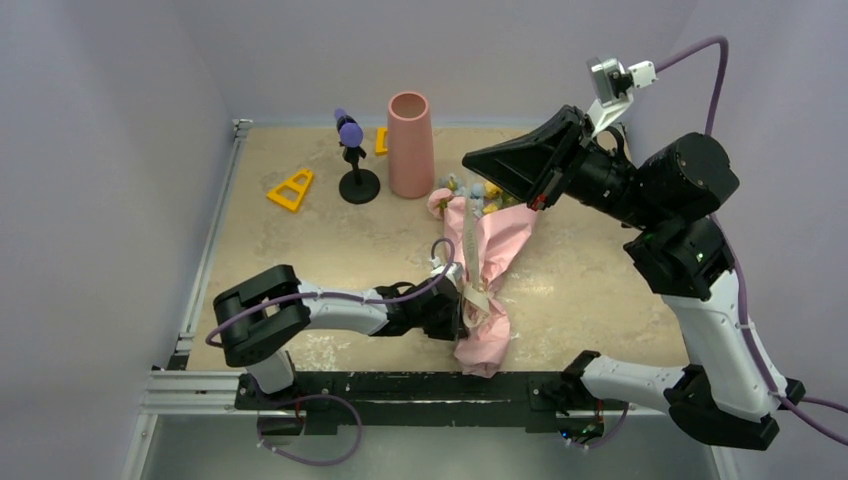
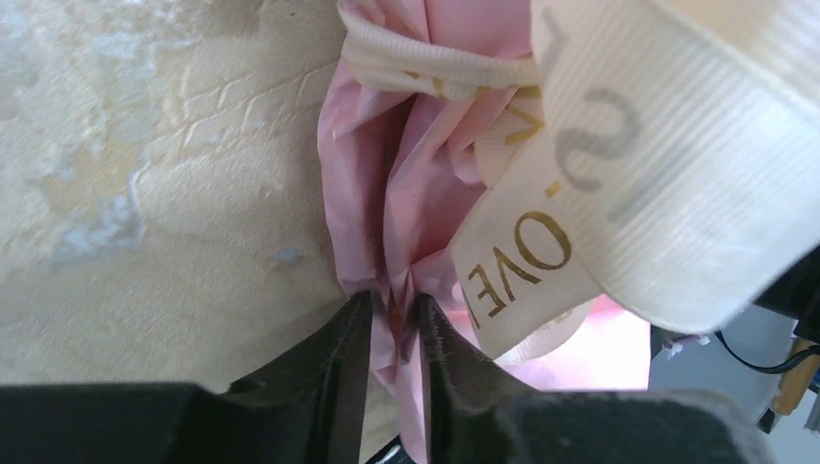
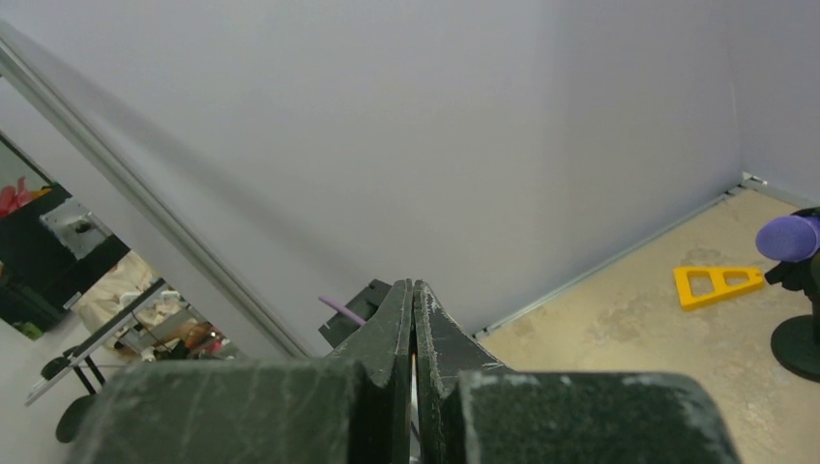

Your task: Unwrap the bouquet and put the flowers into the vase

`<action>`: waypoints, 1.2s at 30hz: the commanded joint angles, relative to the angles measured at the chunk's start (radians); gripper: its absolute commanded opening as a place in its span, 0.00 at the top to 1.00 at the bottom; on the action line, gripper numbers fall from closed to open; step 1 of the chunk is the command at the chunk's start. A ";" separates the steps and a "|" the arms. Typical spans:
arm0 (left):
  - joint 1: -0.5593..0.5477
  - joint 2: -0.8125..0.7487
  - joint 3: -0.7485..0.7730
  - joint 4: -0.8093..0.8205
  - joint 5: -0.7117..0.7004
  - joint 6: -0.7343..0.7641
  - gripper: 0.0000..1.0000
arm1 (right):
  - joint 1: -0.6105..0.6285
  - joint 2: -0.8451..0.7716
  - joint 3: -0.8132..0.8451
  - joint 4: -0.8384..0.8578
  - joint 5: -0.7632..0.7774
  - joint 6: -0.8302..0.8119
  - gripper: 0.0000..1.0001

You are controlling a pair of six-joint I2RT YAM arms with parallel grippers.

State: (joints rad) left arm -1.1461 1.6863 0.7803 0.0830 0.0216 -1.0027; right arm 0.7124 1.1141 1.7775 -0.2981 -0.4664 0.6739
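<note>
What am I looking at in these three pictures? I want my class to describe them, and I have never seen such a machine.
Two robot arms are bolted at the near edge of a table. The wide picture looks down from above; the other two come from cameras on each wrist.

On the table lie a bouquet in pink paper with a cream ribbon, a salmon-pink vase, a black stand with a purple top and two yellow triangle pieces.

The left tool has a fold of the bouquet's paper between its fingers. The right tool is shut on nothing, raised above the flower end and facing the wall.
</note>
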 commanded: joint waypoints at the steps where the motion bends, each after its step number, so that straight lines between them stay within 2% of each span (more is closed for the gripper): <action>1: -0.004 -0.093 0.017 -0.161 -0.016 0.049 0.63 | 0.004 -0.027 -0.052 0.001 0.022 -0.027 1.00; 3: -0.004 -0.157 0.015 -0.199 -0.053 0.058 0.49 | 0.004 -0.037 -0.084 -0.017 0.043 -0.045 1.00; 5: -0.003 -0.223 0.013 -0.239 -0.078 0.066 0.40 | 0.005 -0.043 -0.106 -0.035 0.064 -0.067 1.00; 7: 0.000 -0.290 0.011 -0.286 -0.105 0.068 0.33 | 0.004 -0.048 -0.130 -0.054 0.078 -0.090 1.00; 10: 0.004 -0.403 -0.011 -0.357 -0.145 0.058 0.29 | 0.004 -0.048 -0.154 -0.079 0.131 -0.118 1.00; 14: 0.007 -0.560 -0.095 -0.452 -0.208 -0.009 0.28 | 0.005 -0.032 -0.213 -0.080 0.170 -0.128 1.00; 20: 0.008 -0.910 -0.284 -0.636 -0.362 -0.177 0.28 | 0.007 0.019 -0.313 -0.044 0.222 -0.152 1.00; 24: 0.008 -1.094 -0.327 -0.764 -0.442 -0.234 0.27 | 0.037 0.092 -0.379 -0.014 0.271 -0.175 1.00; 30: 0.008 -1.200 -0.309 -0.854 -0.506 -0.230 0.30 | 0.097 0.232 -0.446 0.023 0.351 -0.190 1.00; 34: 0.008 -1.228 -0.307 -0.847 -0.526 -0.214 0.31 | 0.130 0.346 -0.434 -0.039 0.353 -0.219 1.00; 36: 0.008 -1.233 -0.311 -0.833 -0.528 -0.207 0.31 | 0.148 0.379 -0.427 -0.073 0.351 -0.236 0.77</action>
State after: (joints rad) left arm -1.1400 0.4706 0.4538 -0.7494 -0.4561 -1.2121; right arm 0.8268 1.4506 1.3300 -0.3389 -0.1436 0.4904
